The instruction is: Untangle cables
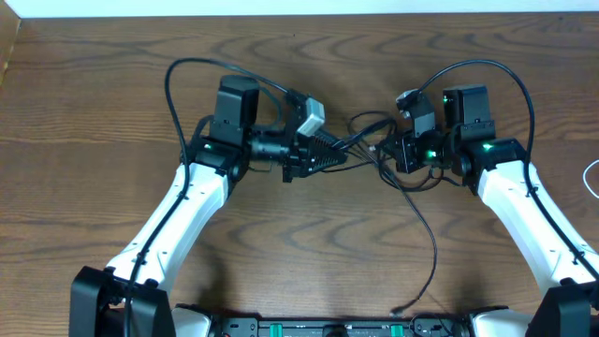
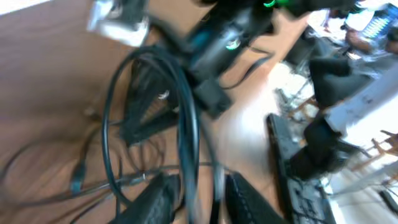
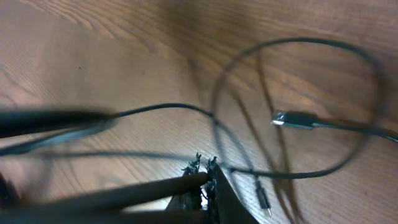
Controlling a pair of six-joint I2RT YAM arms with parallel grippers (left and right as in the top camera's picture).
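Observation:
A tangle of thin black cables (image 1: 367,133) is stretched between my two grippers at the table's middle. My left gripper (image 1: 337,154) points right and is partly open around several strands, which pass between its fingers in the left wrist view (image 2: 199,199); a black loop (image 2: 111,124) hangs beyond them. My right gripper (image 1: 401,150) points left, shut on a black cable (image 3: 261,169) at its fingertips (image 3: 208,173). A loop with a silver-tipped plug (image 3: 292,119) lies on the wood beyond. One long black cable (image 1: 432,245) trails toward the front edge.
A white cable (image 1: 590,178) shows at the table's right edge. The arms' base rail (image 1: 328,328) runs along the front edge. The right arm (image 2: 230,37) fills the top of the left wrist view. Thick black arm cables arc above both wrists.

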